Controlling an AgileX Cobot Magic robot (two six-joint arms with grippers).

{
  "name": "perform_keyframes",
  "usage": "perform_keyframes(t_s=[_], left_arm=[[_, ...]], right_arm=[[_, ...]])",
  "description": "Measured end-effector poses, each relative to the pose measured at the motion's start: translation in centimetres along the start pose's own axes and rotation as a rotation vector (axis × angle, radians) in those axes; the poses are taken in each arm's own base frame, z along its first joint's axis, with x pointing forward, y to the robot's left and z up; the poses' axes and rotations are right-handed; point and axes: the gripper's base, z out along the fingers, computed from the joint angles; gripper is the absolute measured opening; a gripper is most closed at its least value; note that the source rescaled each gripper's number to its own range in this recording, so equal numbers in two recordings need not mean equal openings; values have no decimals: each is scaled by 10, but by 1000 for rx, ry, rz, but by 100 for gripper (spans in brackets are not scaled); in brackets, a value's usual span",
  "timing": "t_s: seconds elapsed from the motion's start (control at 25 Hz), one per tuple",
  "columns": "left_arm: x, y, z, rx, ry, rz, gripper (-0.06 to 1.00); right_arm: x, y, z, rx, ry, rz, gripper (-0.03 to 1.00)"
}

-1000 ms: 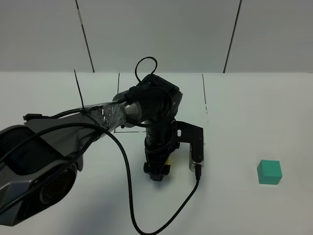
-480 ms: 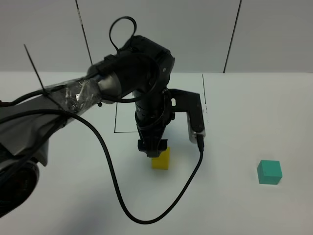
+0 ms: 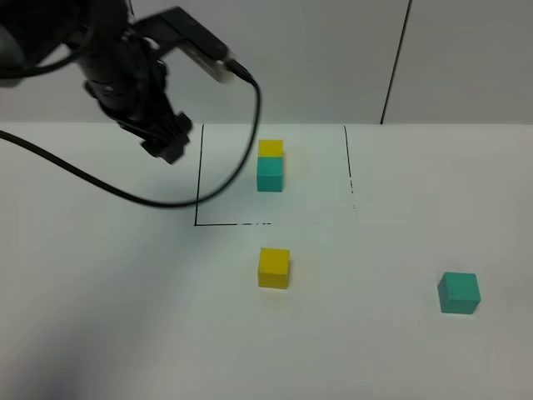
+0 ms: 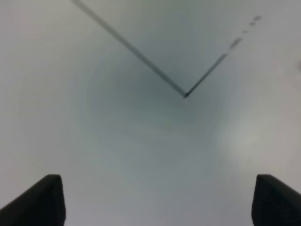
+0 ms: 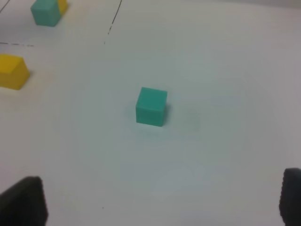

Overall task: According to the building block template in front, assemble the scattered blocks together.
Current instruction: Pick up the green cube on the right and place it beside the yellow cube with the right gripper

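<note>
L gripper (image 3: 166,143): yours is raised over the far-left part of the table (image 3: 400,358), just outside the left edge of the black outline (image 3: 198,175). Jaws spread wide, nothing btwn them.
L wrist view: blurry. You see a dark fingertip (image 4: 47,202) at each side and an outline corner on bare table beyond.
R gripper (image 5: 155,205): out of the high view. Its wrist cam shows jaws spread wide & empty, above the table.
Template (image 3: 269,162): yellow cube behind, teal cube in front, touching. They stand inside the outline at approx mid-width.
Loose yellow cube (image 3: 274,267): flat on the table just in front of the outline's near edge, roughly in line w/ the template. Nothing touches it.
Loose teal cube (image 3: 459,292): on the table well to the right of the yellow one, outside the outline, alone. In the R wrist view it lies ahead of the R gripper, not btwn the jaws.
Loose pair: well apart, not joined.
</note>
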Motion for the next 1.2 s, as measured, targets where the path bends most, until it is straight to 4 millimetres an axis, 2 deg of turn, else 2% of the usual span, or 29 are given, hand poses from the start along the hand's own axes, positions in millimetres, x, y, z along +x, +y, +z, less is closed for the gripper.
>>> perform_keyframes(t_s=[0.16,0.28,0.4,0.52,0.76,1.0,1.2], left_arm=[[47,61,-14,-62,40,-255,93],[90,83,-26,-73,88,-389,93],[134,84,-40,-87,105,-491,93],[163,67,-59,-126,55,-517,93],[213,10,-92,-123,-8,-586,93],[262,-46,-131,-184,-204,-614,93],[300,-89,-146,-204,-348,-615,93]], right_arm=[[0,0,0,0,0,0,100],[0,0,0,0,0,0,100],[0,0,0,0,0,0,100],[0,0,0,0,0,0,100],[0,0,0,0,0,0,100],[0,0,0,0,0,0,100],[0,0,0,0,0,0,100]])
